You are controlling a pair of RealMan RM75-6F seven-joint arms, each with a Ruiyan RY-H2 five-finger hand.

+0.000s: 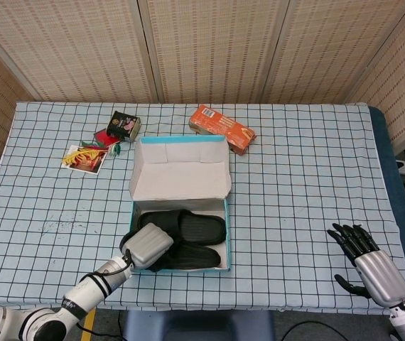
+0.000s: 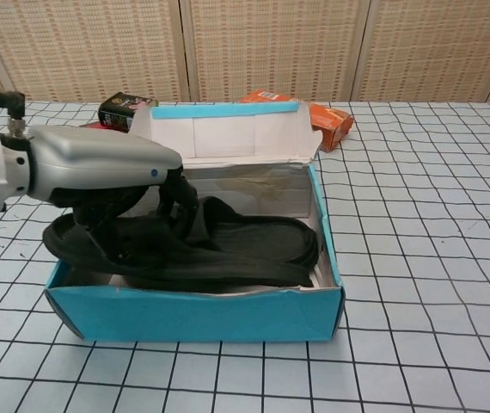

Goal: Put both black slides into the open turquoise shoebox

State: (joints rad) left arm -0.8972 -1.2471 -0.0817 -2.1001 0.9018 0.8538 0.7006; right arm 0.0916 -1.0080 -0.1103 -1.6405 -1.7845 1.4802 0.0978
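Both black slides now lie inside the open turquoise shoebox (image 2: 202,314), which sits toward the front edge of the checked tablecloth (image 1: 302,177), its lid (image 1: 180,169) folded back toward the far edge. The far slide (image 1: 195,226) rests flat on the box floor. The near slide (image 2: 202,262) lies in front of it along the front wall, with its toe end riding over the box's left front rim rather than settled down. The left hand (image 2: 99,168) has its fingers curled around that near slide at its left end, so it grips the shoe and has not let go. The right hand (image 1: 364,259) hovers near the table's front right corner, fingers spread, holding nothing, well apart from the box.

By my judgement the task is nearly done: what is left is to seat the near slide fully inside, release it and lift the left hand clear. The orange carton (image 1: 222,128) beyond the lid plays no part.
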